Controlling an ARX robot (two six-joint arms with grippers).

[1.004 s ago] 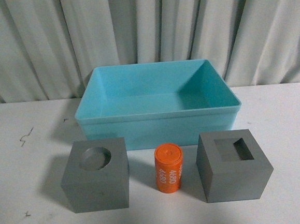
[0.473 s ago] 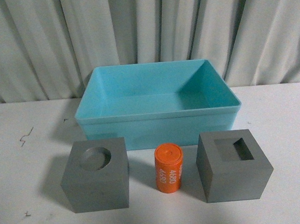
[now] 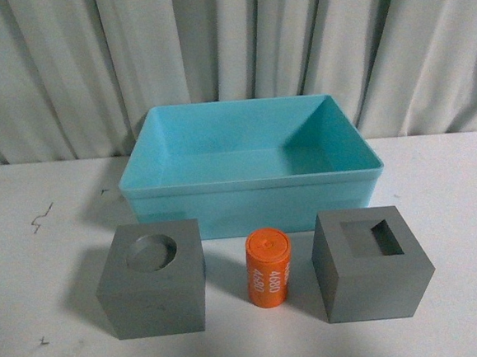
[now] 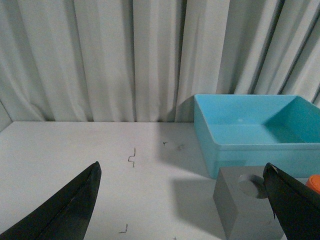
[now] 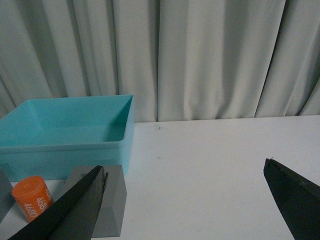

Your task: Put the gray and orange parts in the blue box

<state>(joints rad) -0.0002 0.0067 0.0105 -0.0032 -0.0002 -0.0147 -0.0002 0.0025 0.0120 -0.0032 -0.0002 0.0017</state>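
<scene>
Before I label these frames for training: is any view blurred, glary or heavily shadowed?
Front view: sharp, evenly lit, no glare; a soft shadow lies left of the left cube. Left wrist view: the left gripper is a dark silhouette. Right wrist view: the right gripper likewise; the orange cylinder looks slightly soft.

Left jaws spread wide, right jaws likewise

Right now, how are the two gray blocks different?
The left gray cube has a round hole on top; the right gray cube has a rectangular one. The left gray cube stands left of the orange cylinder, the right gray cube on its other side. Both are gray, similar in size, outside the blue box.
</scene>
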